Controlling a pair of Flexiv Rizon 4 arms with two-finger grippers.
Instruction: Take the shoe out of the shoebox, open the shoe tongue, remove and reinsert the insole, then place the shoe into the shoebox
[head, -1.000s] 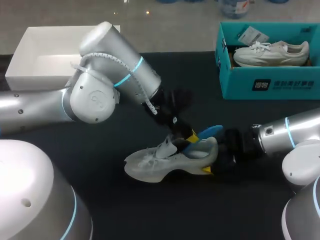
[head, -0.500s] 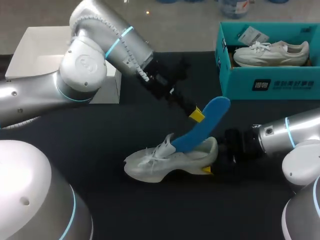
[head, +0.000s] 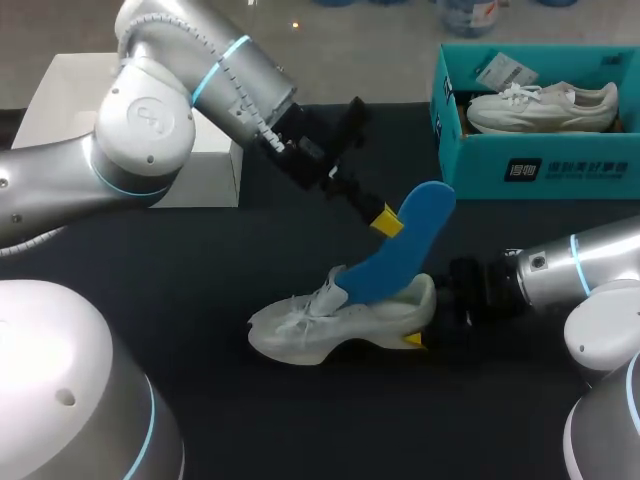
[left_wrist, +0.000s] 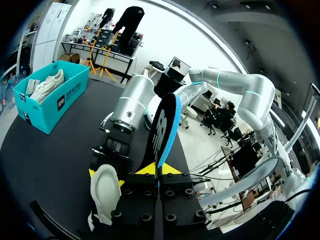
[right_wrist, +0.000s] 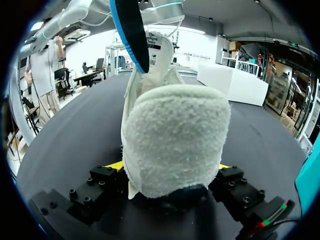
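A pale grey-white knit sneaker (head: 320, 325) stands upright on its sole on the black table (head: 200, 290), well apart from the teal cardboard shoebox (head: 540, 165) at the far right. Its toe points toward the robot's left and its heel toward the right arm (head: 570, 275). The right jaws are clamped on the sneaker's heel. In the right wrist view the fuzzy heel (right_wrist: 175, 135) fills the gap between the two fingers, with a yellow tip showing at each side low down.

A blue foam insole (head: 400, 250) leans steeply up out of the sneaker. Its lower end is at the shoe's opening by the raised tongue, and its rounded upper end is in the air. How much of it is inside the shoe cannot be told. The left arm (head: 150, 120) comes down from the far left, and its jaws are closed on the insole near the upper end. The left wrist view shows the insole (left_wrist: 165, 125) edge-on, pinched between the yellow tips, with the sneaker (left_wrist: 105, 192) below and beside them.

A second white lace-up shoe (head: 545, 105) lies inside the shoebox. An open white cardboard box (head: 60, 100) sits at the far left corner of the table, partly behind the left arm.
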